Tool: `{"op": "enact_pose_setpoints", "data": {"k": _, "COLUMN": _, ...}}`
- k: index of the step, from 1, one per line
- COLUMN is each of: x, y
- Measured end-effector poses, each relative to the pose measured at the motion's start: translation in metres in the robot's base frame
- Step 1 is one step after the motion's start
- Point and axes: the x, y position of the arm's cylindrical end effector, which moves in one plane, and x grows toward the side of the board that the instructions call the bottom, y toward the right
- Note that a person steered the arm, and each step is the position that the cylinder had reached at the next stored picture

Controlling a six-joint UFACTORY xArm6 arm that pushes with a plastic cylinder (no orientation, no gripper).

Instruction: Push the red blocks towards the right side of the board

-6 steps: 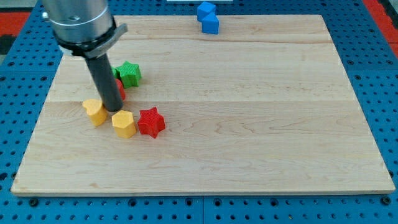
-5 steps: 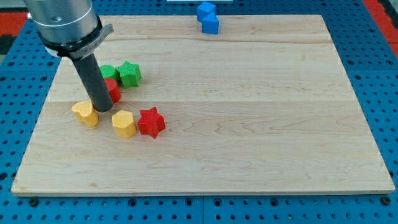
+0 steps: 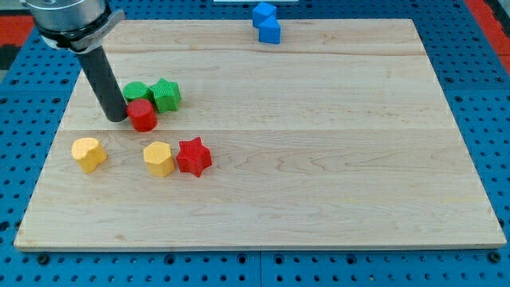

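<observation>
No gripper, just my tip (image 3: 116,119), holding nothing, touching red cylinder (image 3: 143,115) from frame-left; red star (image 3: 193,156) lower right, apart.

One raised, angled view over board (image 3: 319,159).

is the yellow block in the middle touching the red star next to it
Not touching. The camera view shows the middle yellow block close to the red star block on its right, a thin strip of board visible between them.
</observation>
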Motion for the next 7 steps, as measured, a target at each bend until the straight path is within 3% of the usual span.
{"op": "enact_pose_setpoints", "data": {"k": 2, "x": 0.003, "y": 0.075}}
{"op": "enact_pose_setpoints", "data": {"k": 4, "x": 0.024, "y": 0.24}}
{"op": "enact_pose_setpoints", "data": {"k": 5, "x": 0.121, "y": 0.247}}
{"op": "enact_pose_setpoints", "data": {"k": 6, "x": 0.154, "y": 0.165}}
{"op": "enact_pose_setpoints", "data": {"k": 7, "x": 0.154, "y": 0.089}}
